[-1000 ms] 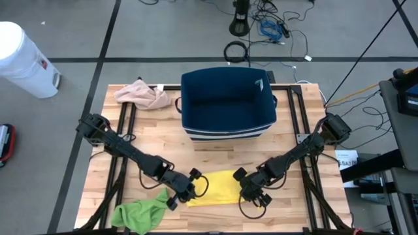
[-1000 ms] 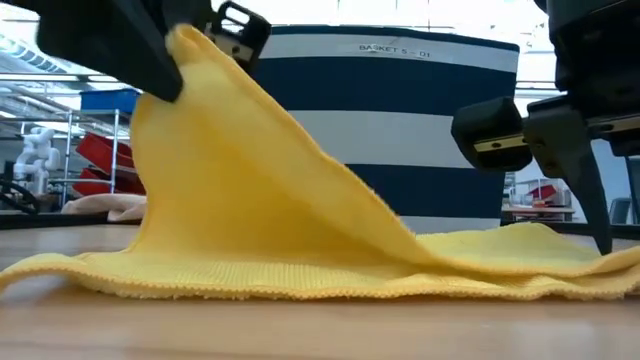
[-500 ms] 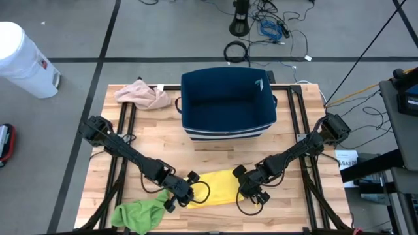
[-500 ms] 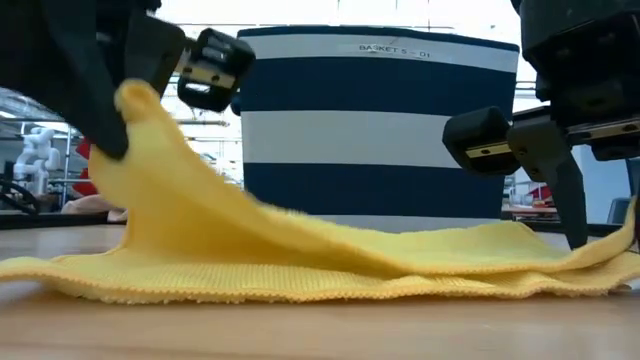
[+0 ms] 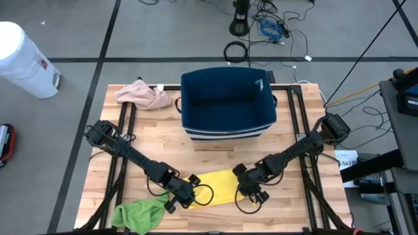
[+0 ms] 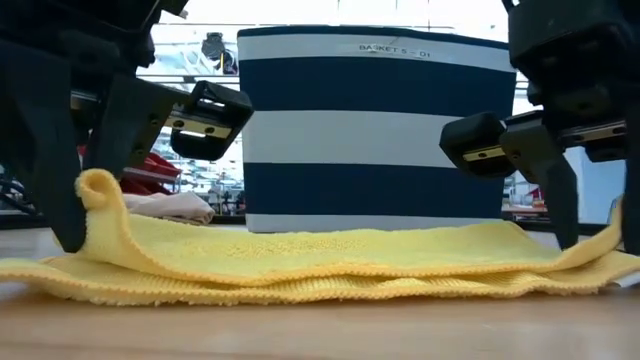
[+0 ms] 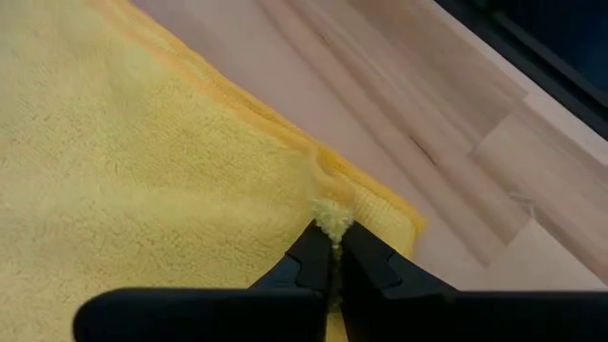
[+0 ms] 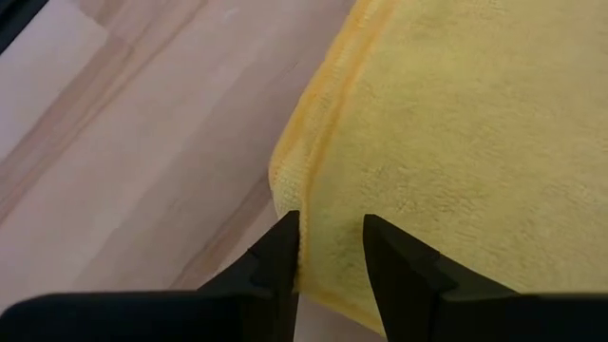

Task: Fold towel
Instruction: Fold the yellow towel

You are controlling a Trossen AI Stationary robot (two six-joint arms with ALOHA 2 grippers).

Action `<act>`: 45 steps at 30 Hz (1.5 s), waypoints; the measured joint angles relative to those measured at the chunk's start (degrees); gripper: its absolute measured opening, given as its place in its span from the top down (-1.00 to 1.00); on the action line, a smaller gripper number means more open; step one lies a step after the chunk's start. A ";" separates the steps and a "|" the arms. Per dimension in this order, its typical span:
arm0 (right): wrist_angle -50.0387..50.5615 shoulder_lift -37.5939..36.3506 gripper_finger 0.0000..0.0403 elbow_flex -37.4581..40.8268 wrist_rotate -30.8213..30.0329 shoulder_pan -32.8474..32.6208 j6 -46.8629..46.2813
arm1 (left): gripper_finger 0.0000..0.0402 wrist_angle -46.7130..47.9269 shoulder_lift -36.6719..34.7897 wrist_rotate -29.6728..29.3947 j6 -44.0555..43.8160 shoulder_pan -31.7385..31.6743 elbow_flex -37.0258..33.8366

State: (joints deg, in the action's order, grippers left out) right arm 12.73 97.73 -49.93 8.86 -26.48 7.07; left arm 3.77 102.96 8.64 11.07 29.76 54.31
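Yellow towel [image 5: 215, 187] lies doubled on the table's near edge, between both grippers — first fold looks laid, release and any second fold left. Left gripper [image 7: 332, 249] is pinched tight on a towel corner. Right gripper [image 8: 330, 249] has fingers parted, straddling the opposite edge. Green cloth [image 5: 138, 214] just outboard of left; basket [image 5: 227, 104] well ahead.
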 joint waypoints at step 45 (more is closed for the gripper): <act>8.92 -9.55 0.33 0.00 0.18 0.44 -6.55 | 0.09 3.10 -0.07 8.02 -10.58 -4.37 0.00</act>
State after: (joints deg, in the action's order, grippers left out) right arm 21.65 88.18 -49.93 9.04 -26.04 0.52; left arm 6.87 102.89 16.67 0.49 25.38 54.30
